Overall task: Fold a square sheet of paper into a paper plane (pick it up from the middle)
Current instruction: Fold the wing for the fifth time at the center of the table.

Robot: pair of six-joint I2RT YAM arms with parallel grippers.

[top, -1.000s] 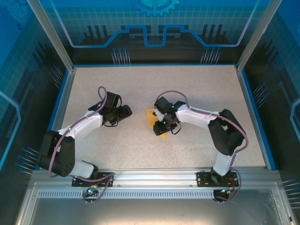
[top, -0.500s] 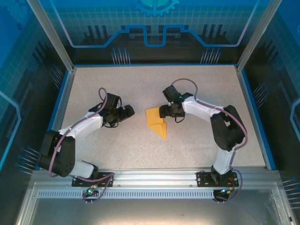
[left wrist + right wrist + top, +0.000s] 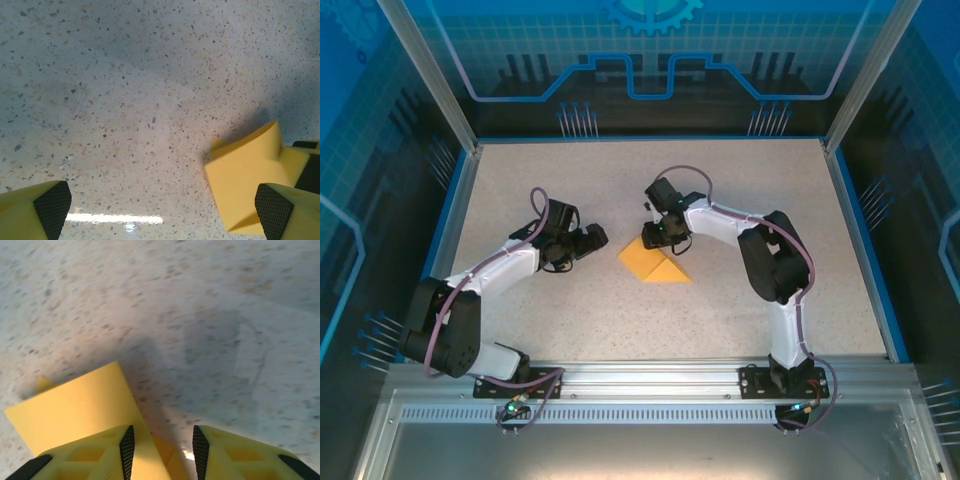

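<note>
The orange-yellow sheet of paper (image 3: 655, 265) lies mid-table, folded into a broad triangular shape. My right gripper (image 3: 651, 238) is low over its far edge. In the right wrist view a raised flap of the paper (image 3: 75, 405) runs up against the left pad (image 3: 127, 450). A gap of bare table still separates it from the other pad, so the right gripper (image 3: 162, 452) is open and narrow. My left gripper (image 3: 599, 239) is just left of the paper, jaws wide open. In the left wrist view the paper (image 3: 245, 175) sits by the right finger, and the left gripper (image 3: 162, 202) holds nothing.
The speckled table (image 3: 570, 180) is bounded by a blue rim and metal posts. A metal rail (image 3: 650, 380) carries both arm bases along the near edge. The right arm's elbow (image 3: 775, 260) bends over the table's right side.
The paper has turned and slid from a downward-pointing wedge to a wider triangle. The right gripper swung left onto its far edge and narrowed. The left gripper opened wider.
</note>
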